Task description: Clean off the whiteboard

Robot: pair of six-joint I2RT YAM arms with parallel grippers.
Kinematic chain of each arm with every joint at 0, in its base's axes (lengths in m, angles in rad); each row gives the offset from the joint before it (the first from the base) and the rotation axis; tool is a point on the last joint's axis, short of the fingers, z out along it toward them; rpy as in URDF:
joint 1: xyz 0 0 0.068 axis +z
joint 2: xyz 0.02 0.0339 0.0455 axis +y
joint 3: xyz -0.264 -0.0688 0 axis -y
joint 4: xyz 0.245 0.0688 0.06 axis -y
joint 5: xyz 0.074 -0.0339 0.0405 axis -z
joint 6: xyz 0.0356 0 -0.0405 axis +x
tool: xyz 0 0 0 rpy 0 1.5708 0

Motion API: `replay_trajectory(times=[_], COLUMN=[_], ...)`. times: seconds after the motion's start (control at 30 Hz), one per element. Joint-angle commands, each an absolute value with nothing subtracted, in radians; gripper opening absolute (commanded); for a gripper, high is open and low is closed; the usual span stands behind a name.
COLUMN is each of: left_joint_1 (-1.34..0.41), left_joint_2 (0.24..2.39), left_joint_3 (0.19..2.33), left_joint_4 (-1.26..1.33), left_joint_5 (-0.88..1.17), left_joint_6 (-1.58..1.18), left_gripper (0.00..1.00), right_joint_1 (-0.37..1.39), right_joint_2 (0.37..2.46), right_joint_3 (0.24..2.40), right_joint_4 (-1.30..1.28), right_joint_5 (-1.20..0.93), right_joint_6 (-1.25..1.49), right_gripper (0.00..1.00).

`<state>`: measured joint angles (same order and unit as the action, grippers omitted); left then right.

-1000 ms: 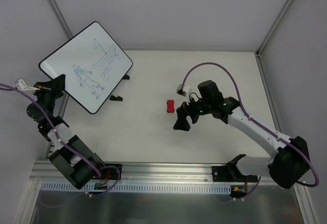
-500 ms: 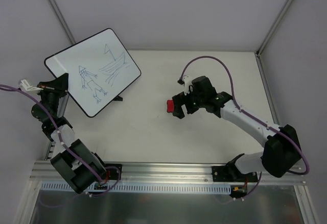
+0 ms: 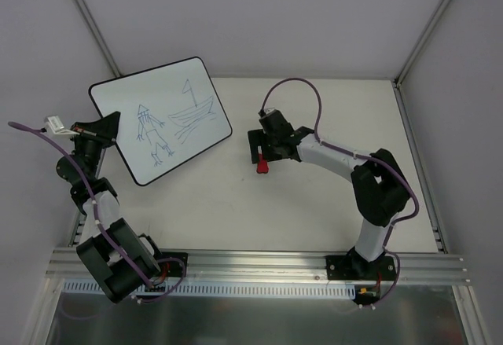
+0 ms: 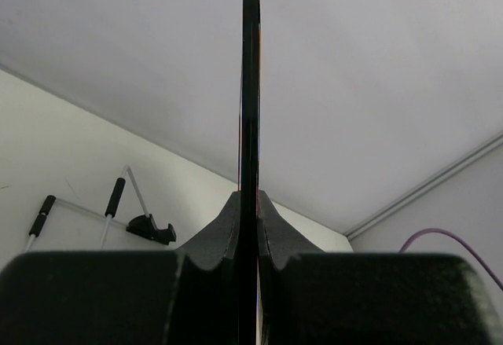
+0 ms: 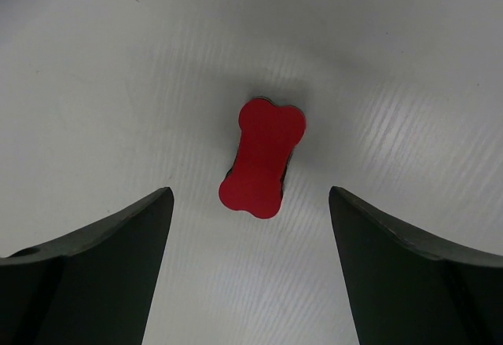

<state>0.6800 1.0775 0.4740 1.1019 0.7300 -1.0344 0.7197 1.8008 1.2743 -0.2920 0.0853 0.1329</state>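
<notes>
No writing, number, brand or label can be read in any view. The only marks are blue marker drawings on the whiteboard (image 3: 174, 93): a stick figure (image 3: 151, 134) in a pointed hat toward its left edge and a boat (image 3: 192, 111) with a small flag toward its upper right corner. Neither forms letters.

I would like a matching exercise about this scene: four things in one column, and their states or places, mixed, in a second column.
1 large white rectangular whiteboard
2 small red bone-shaped eraser
3 left hand
4 right hand

A open, over the eraser
B lying on the white table
C shut on the whiteboard's edge
D held up, blue drawings on it

Pairs: 1-D, 2-B, 3-C, 4-A.
</notes>
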Motion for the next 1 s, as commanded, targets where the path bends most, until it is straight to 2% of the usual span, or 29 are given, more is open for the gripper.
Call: replay_trajectory(times=[0.0, 0.4, 0.7, 0.8, 0.83, 0.9, 0.97], left_joint_1=[0.669, 0.649, 0.643, 0.634, 0.630, 0.623, 0.612], left_joint_2=[1.022, 1.023, 1.017, 1.014, 1.012, 1.005, 0.994], left_joint_3=[0.509, 0.494, 0.479, 0.479, 0.477, 0.468, 0.463], left_joint_4=[1.258, 1.212, 1.169, 1.129, 1.118, 1.101, 1.065], left_joint_5=[0.699, 0.724, 0.745, 0.756, 0.764, 0.772, 0.784], left_joint_6=[-1.094, -1.077, -1.062, -1.054, -1.049, -1.039, -1.031], left_gripper=[0.00, 0.00, 0.00, 0.00, 0.00, 0.00, 0.00], right_joint_1=[0.736, 0.739, 0.742, 0.742, 0.742, 0.742, 0.742], right_joint_2=[1.833, 1.924, 1.971, 1.971, 1.970, 1.954, 1.939], right_joint_3=[1.330, 1.333, 1.350, 1.348, 1.347, 1.342, 1.333], right_joint_4=[-0.282, -0.287, -0.285, -0.284, -0.284, -0.287, -0.285], right_joint_5=[0.187, 0.253, 0.255, 0.259, 0.261, 0.262, 0.261], right_joint_6=[0.216, 0.262, 0.268, 0.265, 0.262, 0.244, 0.229], right_gripper=[0.83, 0.75, 0.64, 0.56, 0.49, 0.45, 0.36])
